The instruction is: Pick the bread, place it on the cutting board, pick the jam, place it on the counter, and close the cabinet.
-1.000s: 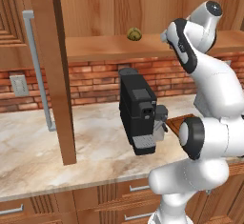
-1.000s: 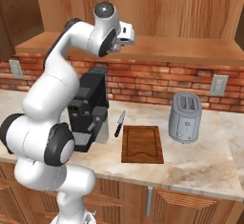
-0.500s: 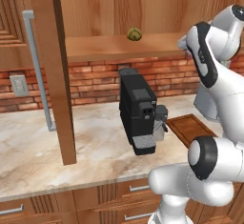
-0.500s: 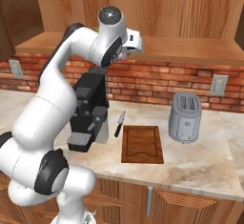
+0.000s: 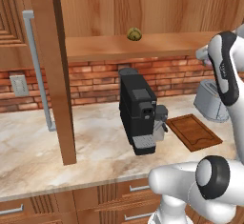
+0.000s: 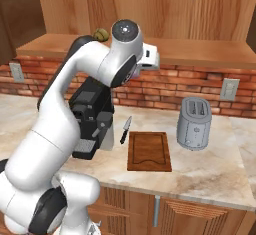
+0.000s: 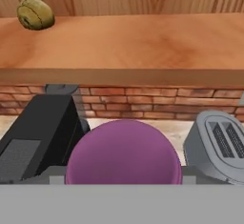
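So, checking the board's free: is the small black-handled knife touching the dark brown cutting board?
Apart. The right base view shows beige counter between the knife and board.

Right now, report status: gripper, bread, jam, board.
Gripper state cannot be told; squat purple jam jar sits right at the hand camera. Round yellowish-brown bread on the cabinet shelf. Dark brown wooden cutting board bare; black-handled knife beside it.

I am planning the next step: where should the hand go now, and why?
Probably lower the hand toward the bare counter in front of the toaster: the jam looms right at the hand, seemingly held in the air, and belongs on the counter.
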Robot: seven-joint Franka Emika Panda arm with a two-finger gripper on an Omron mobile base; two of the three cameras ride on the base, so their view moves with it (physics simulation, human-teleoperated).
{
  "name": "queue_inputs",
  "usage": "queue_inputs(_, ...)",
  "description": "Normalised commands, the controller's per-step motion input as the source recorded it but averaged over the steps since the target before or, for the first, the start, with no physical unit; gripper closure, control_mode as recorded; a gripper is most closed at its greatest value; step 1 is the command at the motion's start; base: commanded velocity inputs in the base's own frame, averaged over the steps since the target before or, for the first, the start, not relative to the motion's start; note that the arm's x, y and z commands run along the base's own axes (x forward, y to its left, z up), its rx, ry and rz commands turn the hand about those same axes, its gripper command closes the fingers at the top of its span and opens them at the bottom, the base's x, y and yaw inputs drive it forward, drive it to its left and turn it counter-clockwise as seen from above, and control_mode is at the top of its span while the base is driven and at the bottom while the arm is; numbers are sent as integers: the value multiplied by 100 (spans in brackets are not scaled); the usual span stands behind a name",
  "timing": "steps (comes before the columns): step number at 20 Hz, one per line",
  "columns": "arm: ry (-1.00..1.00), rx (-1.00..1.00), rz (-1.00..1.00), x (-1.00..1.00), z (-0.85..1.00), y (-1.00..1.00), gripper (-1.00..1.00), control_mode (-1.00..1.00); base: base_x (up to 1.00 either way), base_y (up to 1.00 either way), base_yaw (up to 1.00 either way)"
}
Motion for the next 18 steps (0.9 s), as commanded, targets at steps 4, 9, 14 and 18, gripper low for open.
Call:
queue_inputs(4,0,0,0,-54,-20,-44,100,-100,0,0,0)
queue_inputs(9,0,0,0,-41,-29,-42,100,-100,0,0,0)
queue_inputs(14,0,0,0,-40,-29,-39,100,-100,0,0,0)
queue_inputs(18,0,0,0,-39,-31,-40,100,-100,0,0,0)
